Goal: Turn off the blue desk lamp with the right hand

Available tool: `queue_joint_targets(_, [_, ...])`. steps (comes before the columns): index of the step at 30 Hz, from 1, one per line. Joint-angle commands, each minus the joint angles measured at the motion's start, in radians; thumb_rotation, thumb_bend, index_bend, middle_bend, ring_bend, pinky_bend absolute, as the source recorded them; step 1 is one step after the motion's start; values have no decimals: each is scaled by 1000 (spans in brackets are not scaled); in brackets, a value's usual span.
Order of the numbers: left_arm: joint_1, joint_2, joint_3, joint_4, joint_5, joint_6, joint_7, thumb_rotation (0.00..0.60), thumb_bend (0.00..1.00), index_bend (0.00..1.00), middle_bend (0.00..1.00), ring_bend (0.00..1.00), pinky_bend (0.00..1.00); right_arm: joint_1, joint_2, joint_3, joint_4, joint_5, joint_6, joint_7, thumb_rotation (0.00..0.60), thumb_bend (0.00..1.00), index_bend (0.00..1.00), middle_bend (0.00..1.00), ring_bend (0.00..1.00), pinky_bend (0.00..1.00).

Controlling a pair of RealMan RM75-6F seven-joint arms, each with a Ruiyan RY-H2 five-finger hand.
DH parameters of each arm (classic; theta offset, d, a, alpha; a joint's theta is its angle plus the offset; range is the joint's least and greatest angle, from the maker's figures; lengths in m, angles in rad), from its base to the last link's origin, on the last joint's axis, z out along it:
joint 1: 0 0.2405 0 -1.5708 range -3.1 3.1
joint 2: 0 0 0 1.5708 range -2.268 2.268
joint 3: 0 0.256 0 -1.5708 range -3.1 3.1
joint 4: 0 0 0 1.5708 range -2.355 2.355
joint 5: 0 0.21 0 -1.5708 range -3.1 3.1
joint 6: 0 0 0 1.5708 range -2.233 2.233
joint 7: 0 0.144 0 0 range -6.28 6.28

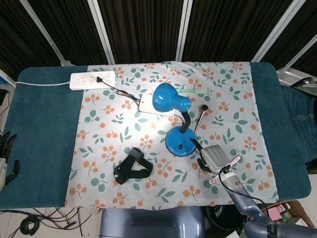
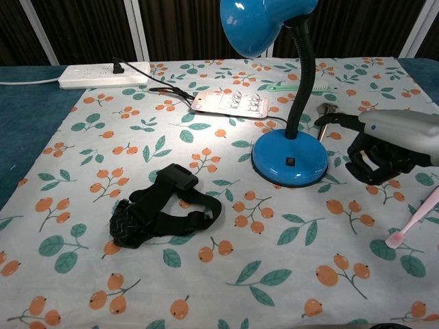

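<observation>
1. The blue desk lamp (image 2: 289, 159) stands on the flowered cloth (image 1: 99, 163) near the middle of the worktop (image 1: 44, 139), its round base flat on the cloth with a small dark switch (image 2: 290, 162) on the front of the base.
2. Its black gooseneck rises from the base and bends over to the blue shade (image 1: 166, 97), which points toward the robot's left; the cloth below the shade is brightly lit.
3. The right hand (image 2: 374, 147) hovers just beside the base on its right side. One finger is stretched out toward the lamp's neck, the others are curled in, and it holds nothing.
4. The left hand (image 1: 5, 158) hangs at the far left edge of the head view, off the cloth, fingers apart and holding nothing.
5. A pink toothbrush (image 2: 411, 221) lies near the right hand.
6. A metal bolt (image 2: 325, 118) lies just behind the lamp's base, and a green comb (image 1: 194, 90) farther back.
7. A black strap (image 2: 161, 209) lies in front and to the left.
8. A blister pack (image 2: 230, 103) sits under the shade, and a white power strip (image 1: 93, 79) lies at the far left corner.
</observation>
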Motion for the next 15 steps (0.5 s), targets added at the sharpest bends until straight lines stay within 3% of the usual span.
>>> queue_joint_targets(1, [-1,1,0,1,-1,-2,-1,600,516,55,21,0,0,16,-20,-10,10,30,-27,-33,600,566,87,786,827,783])
queue_joint_targets(15, [-1,3,0,-1,-1,-3,-4,600,516,55,21,0,0,53,-106,-8,45,108,-42,-113,600,610,82,798,833,791])
